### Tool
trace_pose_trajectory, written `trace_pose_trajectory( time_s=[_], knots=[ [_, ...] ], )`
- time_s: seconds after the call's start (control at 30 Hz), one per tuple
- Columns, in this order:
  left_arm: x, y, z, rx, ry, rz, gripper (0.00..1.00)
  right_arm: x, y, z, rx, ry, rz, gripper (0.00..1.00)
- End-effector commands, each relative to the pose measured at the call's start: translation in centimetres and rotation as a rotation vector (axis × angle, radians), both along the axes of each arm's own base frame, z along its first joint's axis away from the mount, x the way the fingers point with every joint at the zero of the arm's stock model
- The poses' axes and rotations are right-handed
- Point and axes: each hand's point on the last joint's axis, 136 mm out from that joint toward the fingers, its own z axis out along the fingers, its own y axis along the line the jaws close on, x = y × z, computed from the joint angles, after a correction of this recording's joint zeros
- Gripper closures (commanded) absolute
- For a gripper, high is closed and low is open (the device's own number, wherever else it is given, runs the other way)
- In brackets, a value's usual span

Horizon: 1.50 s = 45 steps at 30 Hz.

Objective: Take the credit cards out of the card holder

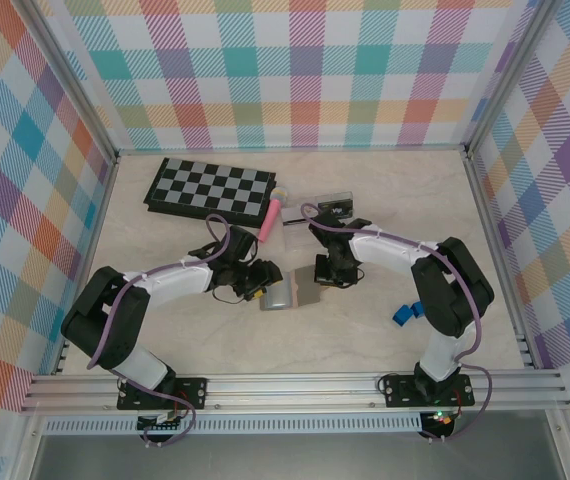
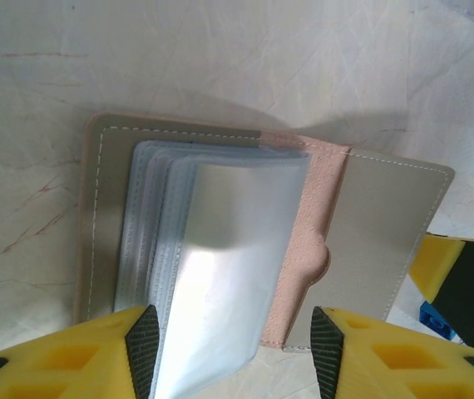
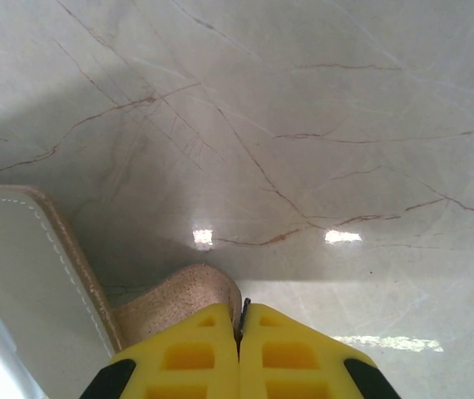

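Note:
The card holder (image 1: pixel 292 293) lies open on the table between my two grippers. In the left wrist view it shows grey stitched panels (image 2: pixel 387 224), a pinkish inner lining with a tab (image 2: pixel 313 249) and a fan of clear sleeves (image 2: pixel 220 249). My left gripper (image 2: pixel 235 353) is open, its pads on either side of the raised sleeves. My right gripper (image 3: pixel 239 332) is shut, pinching the card holder's pinkish side tab (image 3: pixel 179 295). The credit cards are hidden; the sleeves look cloudy and pale.
A folded chessboard (image 1: pixel 210 188) lies at the back left. A pink stick-like object (image 1: pixel 271 215), a clear plastic box (image 1: pixel 300 235) and a dark flat item (image 1: pixel 332 205) lie behind the grippers. A small blue object (image 1: pixel 405 313) sits by the right arm.

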Motion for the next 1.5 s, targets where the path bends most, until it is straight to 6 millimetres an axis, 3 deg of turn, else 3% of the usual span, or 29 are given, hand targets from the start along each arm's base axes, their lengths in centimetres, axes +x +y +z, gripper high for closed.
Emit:
trace_pose_trajectory(
  time_s=[0.0,0.37,0.63,0.93,1.47],
  knots=[
    [-0.1,-0.3,0.7,0.008,-0.012,-0.025,0.47,-0.5,-0.1,-0.2,0.009,0.012,0.012,0.95],
    [-0.3,-0.6,-0.2,0.007,0.018,-0.033,0.45,-0.7,0.4,-0.3,0.042,0.024,0.024,0.93],
    [-0.2,-0.9,-0.5,-0.01,0.02,-0.032,0.48,-0.9,0.7,-0.5,0.054,0.037,0.032,0.93],
    [-0.4,-0.4,-1.4,0.037,0.046,-0.035,0.4,-0.8,0.9,-0.7,0.053,0.045,0.028,0.93],
    [-0.4,-4.2,0.0,-0.108,0.025,-0.164,0.46,-0.6,1.7,-0.9,0.074,0.063,0.033,0.93]
  ],
)
